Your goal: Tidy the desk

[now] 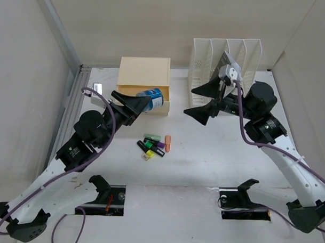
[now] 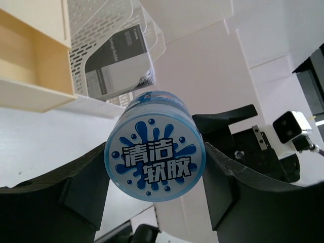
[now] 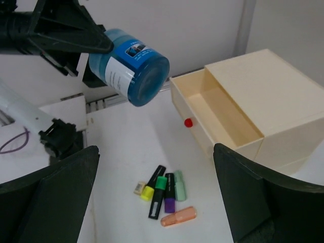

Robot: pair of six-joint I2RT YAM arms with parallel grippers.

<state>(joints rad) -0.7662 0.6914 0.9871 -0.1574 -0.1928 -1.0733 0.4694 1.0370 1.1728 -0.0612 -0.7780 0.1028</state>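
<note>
My left gripper [image 1: 143,102] is shut on a blue round jar [image 1: 155,98] and holds it in the air at the open drawer of the beige wooden box [image 1: 144,75]. In the left wrist view the jar's lid [image 2: 154,161], printed with Chinese characters, sits between the fingers [image 2: 76,195]. The right wrist view shows the jar [image 3: 132,66] above the desk, left of the open, empty drawer [image 3: 217,111]. My right gripper [image 1: 199,101] is open and empty, above the white desk [image 1: 203,165], in front of the file rack. Several highlighters [image 1: 153,145] lie in a heap mid-desk and also show in the right wrist view [image 3: 164,190].
A white slotted file rack [image 1: 226,57] holding a grey booklet [image 2: 119,58] stands at the back right. An aluminium rail [image 1: 72,105] runs along the left side. Two rectangular cutouts [image 1: 109,199] [image 1: 245,207] lie near the front edge. A small yellowish eraser [image 3: 139,188] lies beside the highlighters.
</note>
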